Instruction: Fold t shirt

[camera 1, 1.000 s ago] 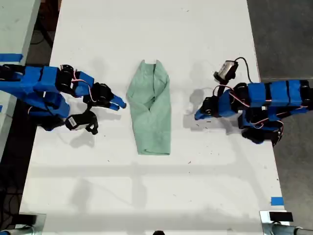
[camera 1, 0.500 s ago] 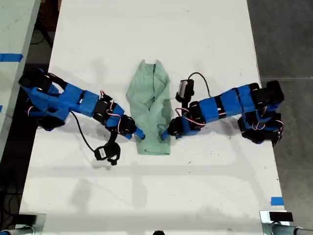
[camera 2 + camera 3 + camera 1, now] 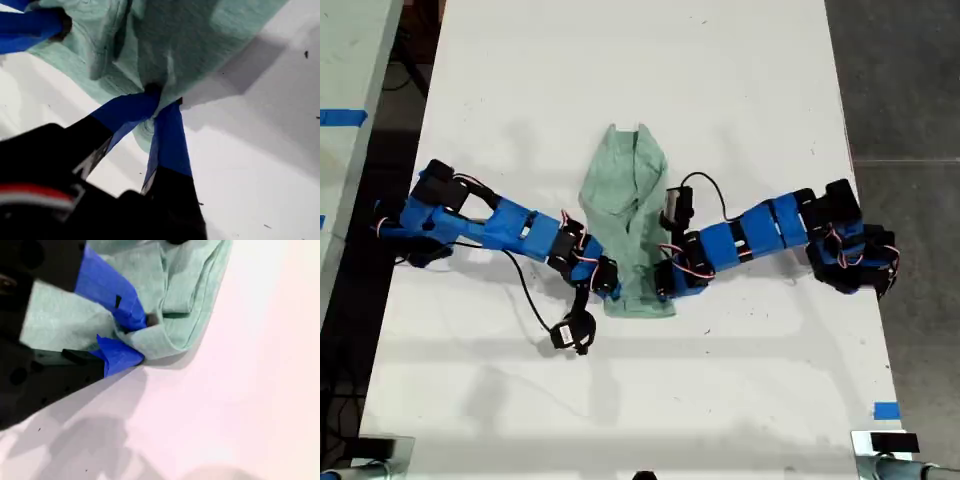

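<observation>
At the tips of my first gripper (image 3: 157, 97), jaws pinched shut on one lower corner of the t shirt (image 3: 200, 40); at my second gripper (image 3: 134, 337), jaws likewise clamped on a bunched corner fold. Lies in the middle of the table (image 3: 620, 80) as a narrow strip, collar notch toward the exterior view's top. Best to lift both corners level, keep the hem taut between them, and carry it toward the collar without dragging.

The white table (image 3: 740, 90) runs lengthwise through the exterior view; the t shirt (image 3: 625, 200) lies on it near the middle — folded into a narrow strip, wrinkled; blue tape (image 3: 886, 410) marks the exterior view's lower right edge.
</observation>
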`<state>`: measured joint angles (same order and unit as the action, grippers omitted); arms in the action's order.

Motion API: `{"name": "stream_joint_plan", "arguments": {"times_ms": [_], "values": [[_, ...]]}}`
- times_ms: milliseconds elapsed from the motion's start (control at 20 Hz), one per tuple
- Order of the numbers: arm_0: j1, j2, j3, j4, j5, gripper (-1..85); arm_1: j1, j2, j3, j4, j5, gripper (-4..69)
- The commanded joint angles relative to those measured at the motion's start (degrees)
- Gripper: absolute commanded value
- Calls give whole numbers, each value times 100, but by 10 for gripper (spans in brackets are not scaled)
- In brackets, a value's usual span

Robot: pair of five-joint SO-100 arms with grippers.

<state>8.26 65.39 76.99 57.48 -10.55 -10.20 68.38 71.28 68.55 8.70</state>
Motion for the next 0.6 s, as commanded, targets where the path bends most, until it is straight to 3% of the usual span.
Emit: {"name": "stream_joint_plan", "arguments": {"times_ms": [0, 100, 250, 550], "values": [[308, 562, -185, 492, -185, -3, -237, 35, -1125, 844, -97, -16], [352, 993, -677, 1125, -167, -3, -158, 325, -1626, 1230, -290, -17], [44, 1661, -1143, 1723, 26, -3, 229, 1310, -1441, 1239, -562, -17], [-1934, 2083, -1116, 2479, 896, -3, 2206, 2180, -1011, 1072, -1424, -17]]}}
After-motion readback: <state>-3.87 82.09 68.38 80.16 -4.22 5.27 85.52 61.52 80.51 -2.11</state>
